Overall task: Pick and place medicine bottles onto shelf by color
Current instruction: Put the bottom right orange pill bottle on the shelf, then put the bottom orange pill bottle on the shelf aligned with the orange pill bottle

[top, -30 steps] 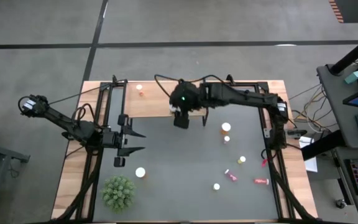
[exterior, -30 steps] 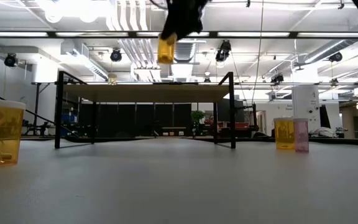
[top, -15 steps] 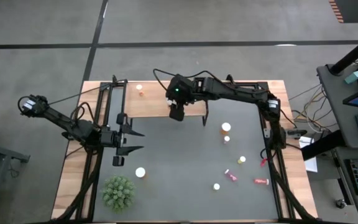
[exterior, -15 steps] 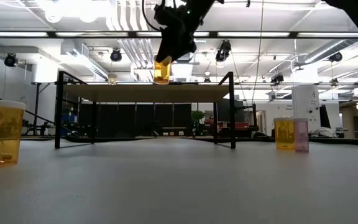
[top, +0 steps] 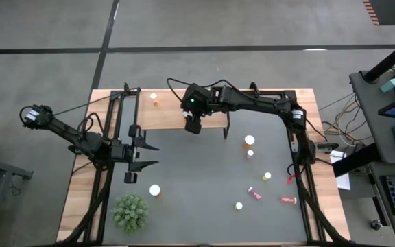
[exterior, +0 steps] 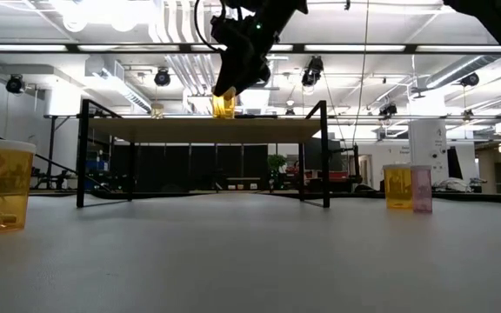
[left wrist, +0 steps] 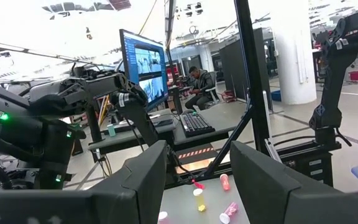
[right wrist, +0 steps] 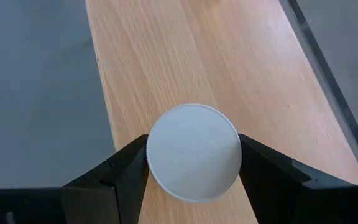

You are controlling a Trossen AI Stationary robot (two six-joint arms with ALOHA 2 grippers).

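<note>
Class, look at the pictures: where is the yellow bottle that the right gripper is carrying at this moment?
The yellow bottle sits in the right gripper at the shelf, near the middle of its front edge, right of the small orange bottle in the high view.

A yellow bottle [exterior: 223,106] with a white cap [right wrist: 193,152] stands upright at the near edge of the shelf [top: 166,118], a light wooden board on thin black legs; whether its base rests on the board cannot be told. A small orange bottle [top: 154,99] stands near the shelf's far left corner. Other bottles lie scattered on the table: a white-capped one [top: 155,190] near the plant side, several [top: 249,140] to the right, and two pink ones [top: 256,194] lying on their sides.
</note>
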